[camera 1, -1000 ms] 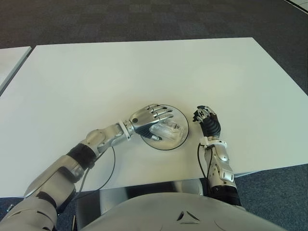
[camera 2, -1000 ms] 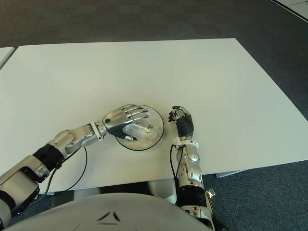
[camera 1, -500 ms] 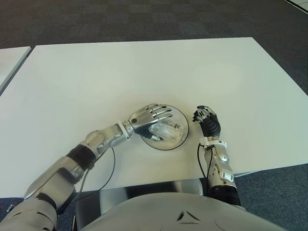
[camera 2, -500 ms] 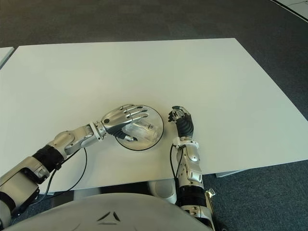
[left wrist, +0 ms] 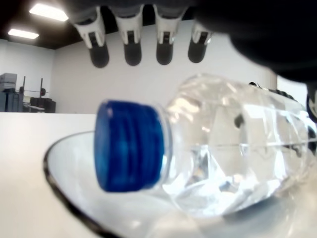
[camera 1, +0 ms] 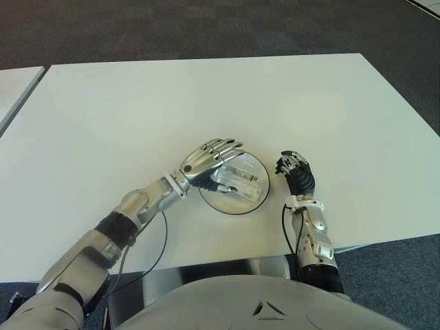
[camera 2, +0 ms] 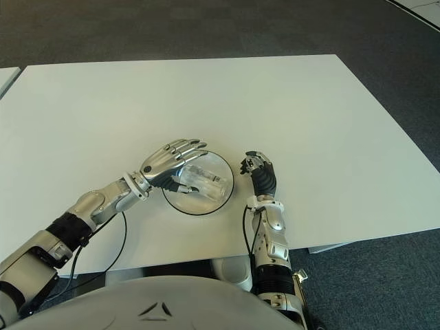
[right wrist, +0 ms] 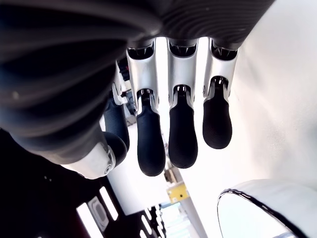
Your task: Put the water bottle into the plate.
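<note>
White table [camera 1: 137, 103] fills the view, dark carpet [camera 1: 206, 27] beyond its far edge. A second table's corner [camera 1: 14, 86] shows at far left.

Left hand [camera 1: 206, 159] reaches in from the left, hovering over the left part of the plate [camera 1: 260, 199], above the bottle. Its fingers [left wrist: 132, 35] are spread and extended, nothing gripped; the left wrist view shows the fingertips clear above the bottle with a gap between them. The thumb comes down at the near side of the bottle; contact cannot be told. A black cable [camera 1: 155, 247] loops from the left forearm over the table near the front edge.

Water bottle [camera 1: 240, 177] lies on its side inside the plate, clear plastic, blue cap [left wrist: 130, 145] on. Its body rests on the plate's surface, and the cap end stands just off the plate floor in the left wrist view. The plate is round, pale with a dark rim, sitting on the table near the front centre.

Right hand [camera 1: 294, 167] shows just right of the plate, near it but apart, forearm coming up from the table's front edge. Its fingers [right wrist: 182, 134] hang loosely curved side by side, holding nothing. The plate's rim [right wrist: 257, 186] shows beyond the fingertips in the right wrist view.
</note>
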